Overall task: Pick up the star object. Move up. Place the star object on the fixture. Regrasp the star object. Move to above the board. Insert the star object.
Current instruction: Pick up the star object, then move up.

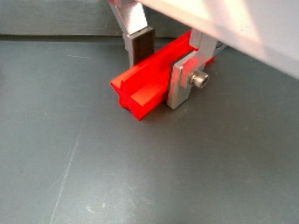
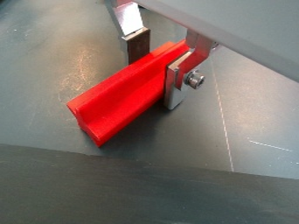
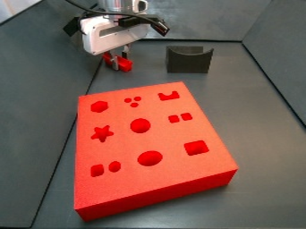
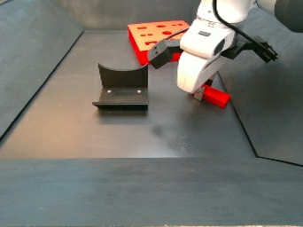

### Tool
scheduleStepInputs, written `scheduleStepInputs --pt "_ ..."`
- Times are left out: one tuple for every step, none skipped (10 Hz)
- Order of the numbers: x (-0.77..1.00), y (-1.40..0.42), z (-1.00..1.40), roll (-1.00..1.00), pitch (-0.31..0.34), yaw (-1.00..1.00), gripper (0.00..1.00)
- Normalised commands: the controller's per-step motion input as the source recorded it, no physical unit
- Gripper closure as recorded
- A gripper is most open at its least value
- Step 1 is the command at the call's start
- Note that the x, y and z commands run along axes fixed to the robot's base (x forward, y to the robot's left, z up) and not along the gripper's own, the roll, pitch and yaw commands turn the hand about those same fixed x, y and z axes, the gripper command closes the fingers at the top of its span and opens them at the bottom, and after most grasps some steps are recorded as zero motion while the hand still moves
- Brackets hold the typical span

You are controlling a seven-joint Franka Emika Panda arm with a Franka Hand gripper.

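The red star object (image 1: 146, 83) is a long star-section bar lying low on the dark floor, also in the wrist view (image 2: 117, 101). My gripper (image 1: 162, 61) straddles it, with the dark pad against one side and the silver finger plate (image 1: 184, 79) against the other, and it is closing on the bar. In both side views the gripper (image 3: 120, 61) (image 4: 204, 91) stands upright over the star object (image 4: 217, 96) at floor level. The fixture (image 3: 188, 59) (image 4: 120, 89) stands apart, empty. The red board (image 3: 149, 148) shows its star-shaped hole (image 3: 103, 134).
The board (image 4: 154, 35) has several other shaped holes. Dark walls (image 3: 36, 27) enclose the floor, with one wall close behind the gripper.
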Motion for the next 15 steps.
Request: scheduleStepInputs --pt "0.00 0.00 0.00 0.00 0.000 0.00 1.00" --pt "0.00 0.00 0.00 0.00 0.000 0.00 1.00" --pt "0.00 0.00 0.00 0.00 0.000 0.00 1.00" --pt "0.00 0.00 0.00 0.00 0.000 0.00 1.00" --pt "0.00 0.00 0.00 0.00 0.000 0.00 1.00" --pt "0.00 0.00 0.00 0.00 0.000 0.00 1.00" --pt "0.00 0.00 0.00 0.00 0.000 0.00 1.00" --pt "0.00 0.00 0.00 0.00 0.000 0.00 1.00" --pt "0.00 0.00 0.00 0.00 0.000 0.00 1.00" --pt "0.00 0.00 0.00 0.00 0.000 0.00 1.00" --pt "0.00 0.00 0.83 0.00 0.000 0.00 1.00" --pt "-0.04 0.00 0.82 0.00 0.018 -0.04 1.00" --pt "-0.07 -0.02 0.72 -0.02 0.051 -0.04 1.00" --pt "-0.04 -0.01 0.61 -0.03 0.066 -0.03 1.00" --pt "-0.01 0.00 0.45 -0.04 0.075 -0.02 1.00"
